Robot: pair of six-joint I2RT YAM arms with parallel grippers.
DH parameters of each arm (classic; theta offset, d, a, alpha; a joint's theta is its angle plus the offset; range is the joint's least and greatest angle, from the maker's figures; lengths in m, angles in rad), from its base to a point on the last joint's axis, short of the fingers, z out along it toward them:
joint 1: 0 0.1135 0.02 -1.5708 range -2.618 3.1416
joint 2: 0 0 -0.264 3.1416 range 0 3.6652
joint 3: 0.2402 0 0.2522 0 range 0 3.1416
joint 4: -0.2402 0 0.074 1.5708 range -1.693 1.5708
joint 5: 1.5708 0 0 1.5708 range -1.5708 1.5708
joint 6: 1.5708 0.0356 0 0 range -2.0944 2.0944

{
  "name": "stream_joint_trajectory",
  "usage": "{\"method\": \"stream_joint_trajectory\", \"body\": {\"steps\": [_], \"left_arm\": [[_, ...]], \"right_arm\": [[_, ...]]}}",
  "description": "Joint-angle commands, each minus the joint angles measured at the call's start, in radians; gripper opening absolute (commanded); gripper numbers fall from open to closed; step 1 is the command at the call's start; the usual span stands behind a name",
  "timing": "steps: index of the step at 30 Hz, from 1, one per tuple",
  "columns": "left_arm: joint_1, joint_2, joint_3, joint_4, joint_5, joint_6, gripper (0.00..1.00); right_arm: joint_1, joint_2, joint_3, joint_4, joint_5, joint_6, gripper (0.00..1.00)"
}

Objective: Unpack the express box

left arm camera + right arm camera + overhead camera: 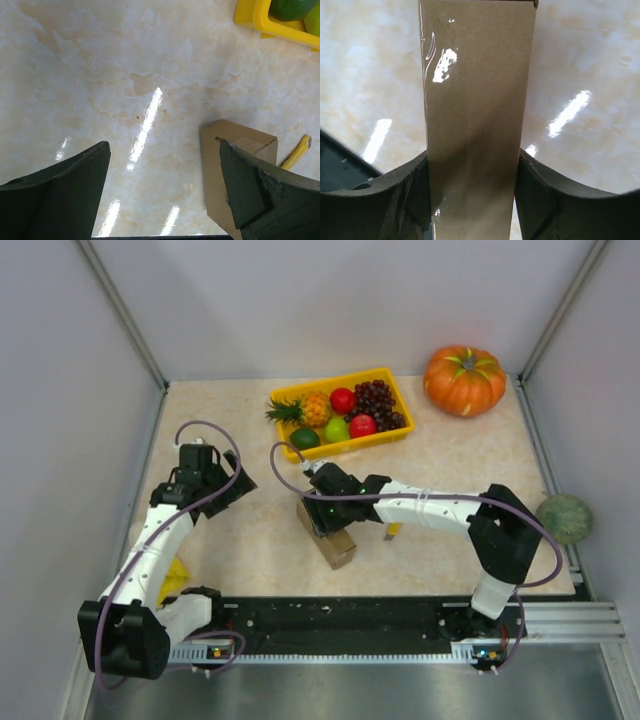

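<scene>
At the far middle of the marbled surface (250,550) a yellow tray (372,443) holds a small pineapple (305,410), a red apple (343,400), a bunch of dark grapes (378,400), a pale green fruit (337,429), a second red fruit (363,425) and a dark green lime (305,438) at its left end. An orange pumpkin (464,380) sits just to the right of the tray, apart from it. The express box (338,548) is near the middle of the surface, on the near side of the tray and well clear of it. From above, its long axis runs on a diagonal from far left to near right, with the near-right end sticking out past the arm. The right gripper (322,510) is clamped on it: the wrist view shows a narrow cardboard face (477,115), glossy along its left edge, running straight away between two fingers (420,195) pressed to its sides. Whether the box rests on the surface or hangs just above it cannot be told. The left gripper (165,185) is spread wide over bare surface to the left of the box (225,175), holding nothing.
</scene>
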State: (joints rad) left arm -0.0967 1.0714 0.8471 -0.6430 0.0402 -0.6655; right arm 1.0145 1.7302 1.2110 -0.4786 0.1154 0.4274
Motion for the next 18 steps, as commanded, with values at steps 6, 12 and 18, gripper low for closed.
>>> {"method": "stream_joint_trajectory", "body": {"steps": [6, 12, 18], "left_arm": [[0.008, -0.004, -0.032, 0.046, 0.105, 0.023, 0.93], [0.008, 0.015, -0.066, 0.055, 0.173, 0.018, 0.92], [0.008, 0.013, -0.114, 0.081, 0.207, 0.017, 0.91]], "right_arm": [[-0.183, -0.028, -0.054, 0.363, -0.600, 0.217, 0.56], [-0.191, 0.061, -0.038, 0.423, -0.614, 0.257, 0.56], [-0.211, 0.138, -0.047, 0.471, -0.628, 0.289, 0.56]]}}
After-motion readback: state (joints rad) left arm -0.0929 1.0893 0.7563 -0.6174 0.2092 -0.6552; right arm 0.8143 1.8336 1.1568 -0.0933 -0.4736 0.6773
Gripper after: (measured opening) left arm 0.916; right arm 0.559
